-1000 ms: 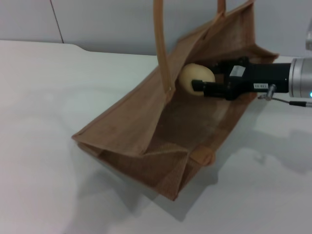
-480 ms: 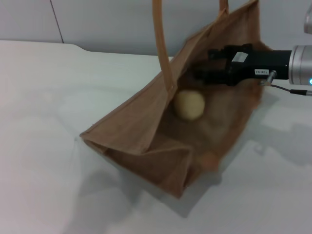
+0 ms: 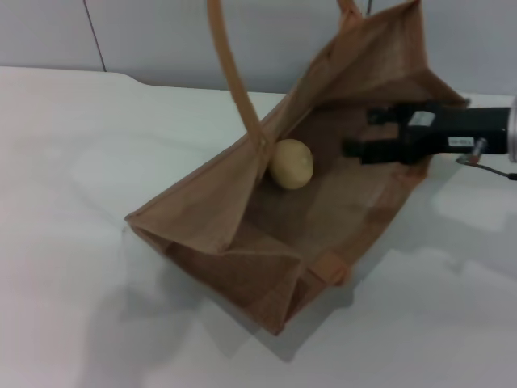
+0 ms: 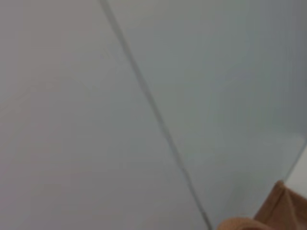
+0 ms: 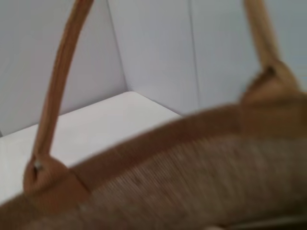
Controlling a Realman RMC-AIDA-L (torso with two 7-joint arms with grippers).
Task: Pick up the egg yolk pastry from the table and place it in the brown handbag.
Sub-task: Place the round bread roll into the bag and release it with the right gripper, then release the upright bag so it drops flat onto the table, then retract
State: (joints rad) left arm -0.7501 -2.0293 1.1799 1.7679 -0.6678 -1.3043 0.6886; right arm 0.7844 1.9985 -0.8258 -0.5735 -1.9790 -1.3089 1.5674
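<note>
While the bag [image 3: 323,202] lies open on the table [image 3: 97,162], the round pastry [image 3: 291,164] is seen inside it, apart from the right gripper [image 3: 355,136], whose fingers are spread and empty.

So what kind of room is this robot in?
Probably a test room or lab, not a home. There's just a plain white table, bare pale wall panels behind it, and the right claw at a brown handbag with an egg yolk pastry inside.

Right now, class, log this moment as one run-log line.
right gripper: open, at bag mouth | egg yolk pastry: released, lying inside brown handbag | left gripper: not in view | table: bears bag
</note>
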